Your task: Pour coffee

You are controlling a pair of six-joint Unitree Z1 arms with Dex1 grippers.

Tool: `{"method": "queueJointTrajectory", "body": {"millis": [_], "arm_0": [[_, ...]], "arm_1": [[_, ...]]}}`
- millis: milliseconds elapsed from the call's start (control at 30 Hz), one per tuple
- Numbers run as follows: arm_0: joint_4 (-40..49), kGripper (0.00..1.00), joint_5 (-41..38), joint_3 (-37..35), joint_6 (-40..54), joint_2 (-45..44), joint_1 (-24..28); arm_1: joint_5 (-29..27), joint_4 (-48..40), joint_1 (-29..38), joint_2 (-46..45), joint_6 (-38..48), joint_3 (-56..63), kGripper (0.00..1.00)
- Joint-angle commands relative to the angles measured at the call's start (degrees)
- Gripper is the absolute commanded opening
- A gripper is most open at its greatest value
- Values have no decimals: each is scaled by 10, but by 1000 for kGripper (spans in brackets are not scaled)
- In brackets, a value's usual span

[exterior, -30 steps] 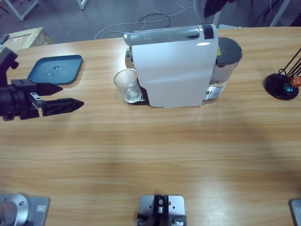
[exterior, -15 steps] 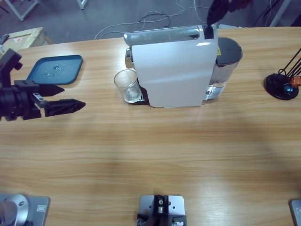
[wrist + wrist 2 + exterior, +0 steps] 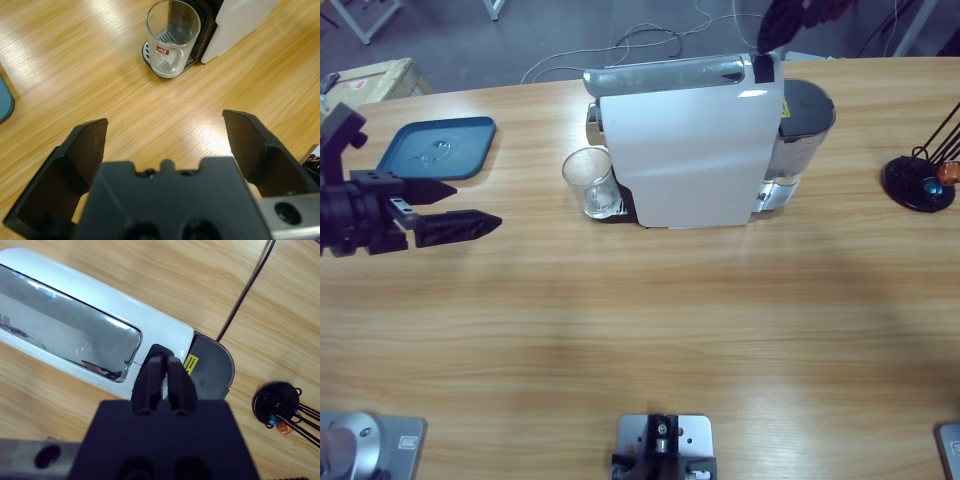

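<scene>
**Pressing the brew control: right gripper over the machine, left gripper on standby**

The right gripper [image 3: 160, 371] hangs over the rear top of the white coffee machine [image 3: 690, 150], jaws pressed together into a single blunt tip. In the right wrist view that tip sits over a small black control [image 3: 159, 351] at the end of the chrome lid panel [image 3: 65, 335], just beside the yellow label [image 3: 190, 363]. Whether the tip is touching the control cannot be told.

The glass tumbler [image 3: 172, 37] stands upright on the drip grille [image 3: 150, 55] under the machine's front. No coffee is visible in it; the tumbler looks empty, so the pour is judged not yet begun.

The left gripper [image 3: 167, 145] hovers low above the wooden table [image 3: 640, 330], jaws spread wide and holding nothing, aimed at the tumbler but well apart from it. The blue tray [image 3: 438, 147] lies behind it near the table's far edge.

Recommended procedure:
1. Keep the right jaws closed and press straight down on the control; a sideways push would slide the tip onto the chrome panel.
2. Hold the left gripper back until liquid shows in the glass.
3. When closing in, keep the jaws level and centred on the tumbler, so it is not knocked off the grille.
</scene>
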Motion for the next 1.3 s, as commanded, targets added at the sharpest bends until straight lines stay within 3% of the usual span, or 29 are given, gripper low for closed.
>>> {"method": "queueJointTrajectory", "body": {"millis": [33,67,433,1300], "arm_0": [[-7,991,-1,7,-2,9,-4],[-7,991,-1,6,-2,10,-4],[-5,991,1,5,-2,12,-5],[-3,991,-1,5,0,-7,-6]], "arm_1": [[-12,-29,12,-68,-14,-2,954],[-11,-30,16,-82,-10,-2,1000],[8,0,23,-89,35,57,1000],[-20,6,23,-103,36,79,1000]]}}
